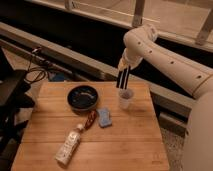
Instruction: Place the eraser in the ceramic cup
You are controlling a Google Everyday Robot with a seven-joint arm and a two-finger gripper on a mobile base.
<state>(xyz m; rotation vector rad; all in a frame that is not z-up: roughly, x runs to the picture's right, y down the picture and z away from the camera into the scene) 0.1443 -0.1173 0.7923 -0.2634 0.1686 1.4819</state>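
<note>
The gripper hangs over the far right part of the wooden table, its fingers clamped on the upper end of the eraser. The eraser stands upright, its lower end just above the rim of the cup, at the cup's 12 o'clock. At the cup's 9 o'clock sits a dark bowl. A blue piece lies at the cup's 7 o'clock, just beside a small brown item. A white bottle lies farther toward 7 o'clock.
</note>
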